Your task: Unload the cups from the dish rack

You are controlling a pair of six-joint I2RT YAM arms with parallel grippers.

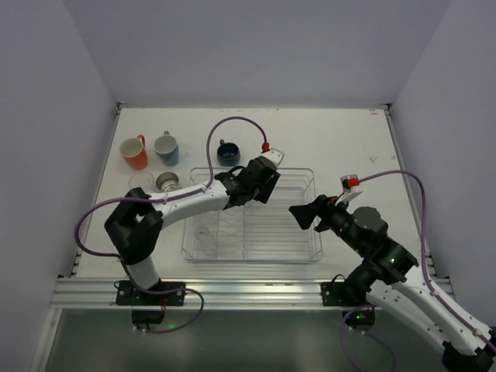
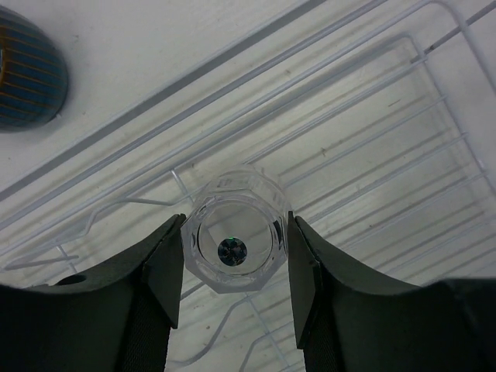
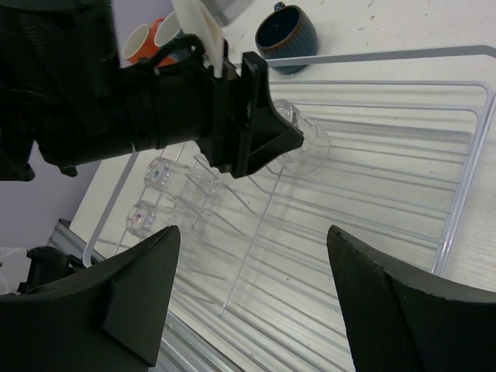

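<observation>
The clear dish rack [image 1: 302,252] lies mid-table. My left gripper [image 1: 266,188] reaches over its far side and is shut on a clear tumbler [image 2: 235,246], one finger [image 2: 167,267] on each side of its base. The right wrist view shows that tumbler [image 3: 308,138] sticking out past the fingertips above the rack floor. My right gripper [image 1: 299,215] is open and empty over the rack's right part [image 3: 465,178]. Two more clear tumblers [image 3: 159,174] lie in the rack's left end.
An orange mug [image 1: 135,153], a light blue mug [image 1: 167,148], a dark blue cup [image 1: 228,153] and a tan-cream cup [image 1: 167,182] stand on the table behind and left of the rack. The dark blue cup [image 2: 27,74] lies close beyond the rack's far wall.
</observation>
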